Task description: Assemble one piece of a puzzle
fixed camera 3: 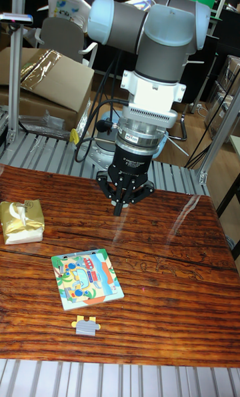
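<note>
While the gripper (119, 209) hangs above the wooden tabletop (167, 270), we see its jaws nearly together, holding nothing. Puzzle board (87, 278) lies flat at front left, w/ the loose puzzle piece (86, 325) just in front, apart from it. Gold-wrapped packet (21, 221) sits at far left edge.

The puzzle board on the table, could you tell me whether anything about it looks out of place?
One puzzle piece lies loose on the table, just in front of the puzzle board rather than seated in it. The board sits slightly askew to the table edge.
</note>
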You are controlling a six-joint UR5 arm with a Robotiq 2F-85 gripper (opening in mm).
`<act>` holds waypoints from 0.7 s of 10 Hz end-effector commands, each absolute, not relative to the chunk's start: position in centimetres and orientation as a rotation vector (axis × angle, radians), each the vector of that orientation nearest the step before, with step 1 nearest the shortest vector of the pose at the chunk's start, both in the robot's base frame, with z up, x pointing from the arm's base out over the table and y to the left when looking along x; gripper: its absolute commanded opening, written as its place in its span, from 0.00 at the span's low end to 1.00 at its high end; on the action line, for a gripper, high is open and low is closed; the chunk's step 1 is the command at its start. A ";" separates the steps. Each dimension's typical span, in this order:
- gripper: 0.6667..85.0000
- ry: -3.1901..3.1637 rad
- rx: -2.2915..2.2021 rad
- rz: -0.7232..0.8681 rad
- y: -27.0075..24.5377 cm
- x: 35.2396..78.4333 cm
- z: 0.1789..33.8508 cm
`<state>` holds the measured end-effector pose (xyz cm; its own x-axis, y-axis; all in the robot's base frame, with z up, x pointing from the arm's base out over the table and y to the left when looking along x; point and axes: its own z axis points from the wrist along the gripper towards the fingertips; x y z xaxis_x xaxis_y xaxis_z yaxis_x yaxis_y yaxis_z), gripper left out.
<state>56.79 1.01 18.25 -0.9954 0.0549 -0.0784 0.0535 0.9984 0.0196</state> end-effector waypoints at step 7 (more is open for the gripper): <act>0.01 3.064 0.085 0.007 0.5 56.8 18.4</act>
<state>56.75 0.47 18.41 -0.9963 0.0426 -0.0745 0.0429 0.9991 -0.0027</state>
